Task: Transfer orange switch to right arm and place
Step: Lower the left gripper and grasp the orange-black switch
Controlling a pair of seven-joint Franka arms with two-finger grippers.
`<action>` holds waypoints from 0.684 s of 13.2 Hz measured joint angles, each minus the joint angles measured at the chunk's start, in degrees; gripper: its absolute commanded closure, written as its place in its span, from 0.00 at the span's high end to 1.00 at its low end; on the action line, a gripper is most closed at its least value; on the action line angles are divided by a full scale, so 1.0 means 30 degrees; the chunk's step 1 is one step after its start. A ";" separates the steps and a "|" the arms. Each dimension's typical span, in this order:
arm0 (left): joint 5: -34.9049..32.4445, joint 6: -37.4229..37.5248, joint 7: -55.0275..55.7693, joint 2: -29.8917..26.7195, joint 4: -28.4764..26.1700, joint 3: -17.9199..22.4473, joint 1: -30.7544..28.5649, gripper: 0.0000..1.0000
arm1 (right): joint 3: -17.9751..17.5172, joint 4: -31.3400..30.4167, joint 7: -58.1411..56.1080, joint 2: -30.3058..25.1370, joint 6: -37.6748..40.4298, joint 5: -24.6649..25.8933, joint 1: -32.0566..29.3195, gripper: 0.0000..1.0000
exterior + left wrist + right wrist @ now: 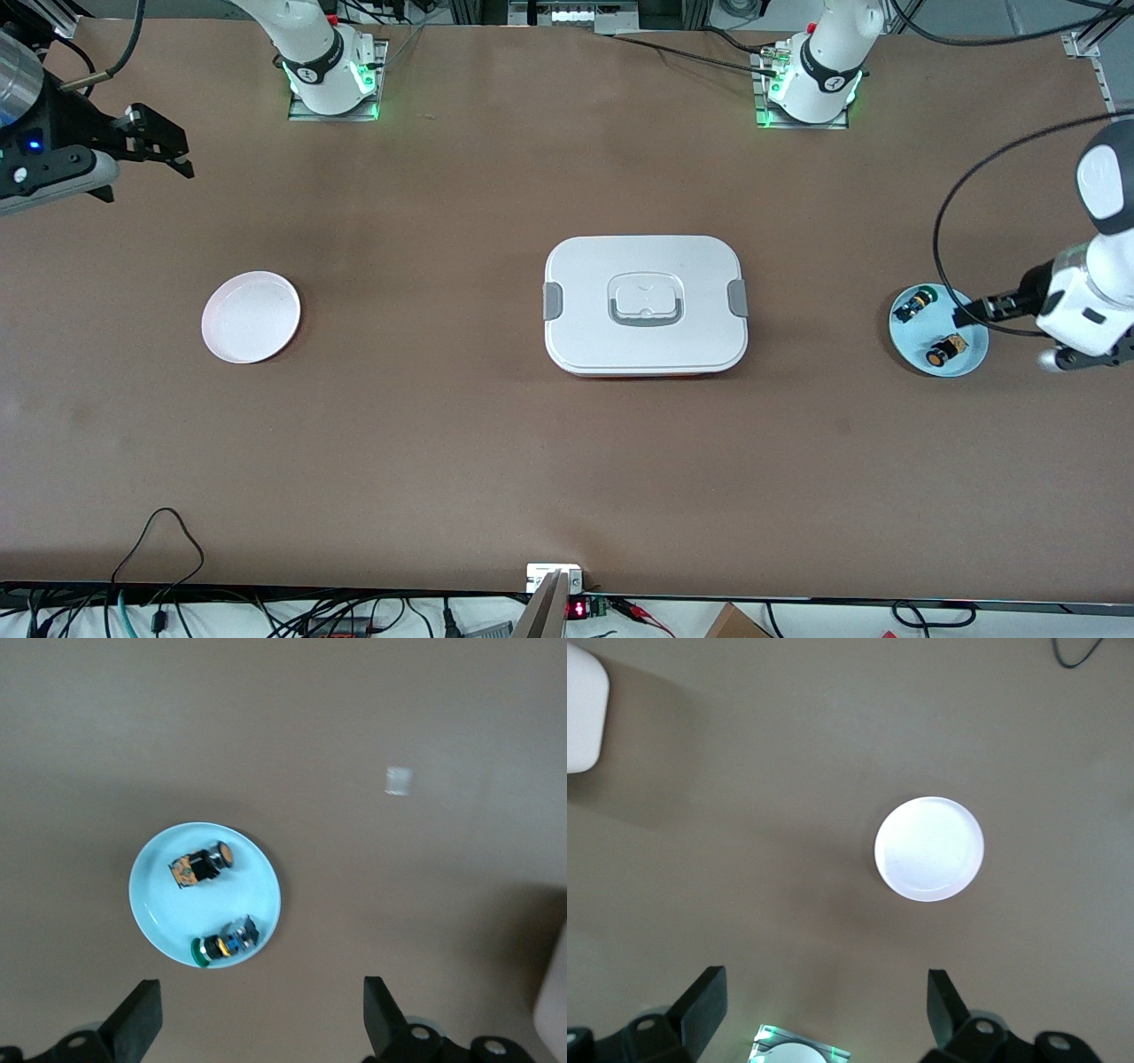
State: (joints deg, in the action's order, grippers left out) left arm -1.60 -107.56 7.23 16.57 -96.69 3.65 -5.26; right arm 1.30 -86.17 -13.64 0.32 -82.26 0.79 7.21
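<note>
The orange switch (944, 351) (200, 865), a stubby black cylinder with a round orange cap and tan-orange block end, lies on its side on the pale blue plate (970, 357) (158, 904), nearer the front camera than the green-capped switch (914, 305) (225, 944). The left gripper (970, 312) (257, 1023) hovers over that plate, jaws wide. The right gripper (168, 146) (824, 1019) waits over the bench (443, 443) at the right arm's end, jaws wide, empty.

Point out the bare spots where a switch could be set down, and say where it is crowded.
The white plate is bare, as is the table between it and the white lidded box. Crowded: the blue dish holds the orange switch and the green-capped switch, with the open left gripper over it.
</note>
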 measured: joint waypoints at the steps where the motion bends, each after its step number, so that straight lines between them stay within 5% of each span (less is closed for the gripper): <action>1: 0.0000 -0.0173 0.0733 0.0462 -0.0007 0.0004 -0.0307 1.00 | -0.0001 0.0024 0.0000 0.0000 0.0032 0.0101 0.0043 1.00; 5: -0.0001 -0.0894 0.2905 0.2143 -0.0134 0.0023 -0.1238 1.00 | 0.0038 -0.0026 0.0016 0.0233 0.0145 0.0115 0.0100 1.00; 9: -0.0001 -0.4152 0.3067 0.3557 -0.1348 0.0034 -0.2279 1.00 | 0.0188 -0.0043 0.0035 0.1222 -0.0432 0.0014 0.0006 1.00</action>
State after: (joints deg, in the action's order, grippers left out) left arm -1.60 -120.01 16.43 27.24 -100.73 3.75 -12.10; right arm 1.87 -86.30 -13.54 3.98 -83.56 0.83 7.23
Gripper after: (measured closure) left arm 0.000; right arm 0.000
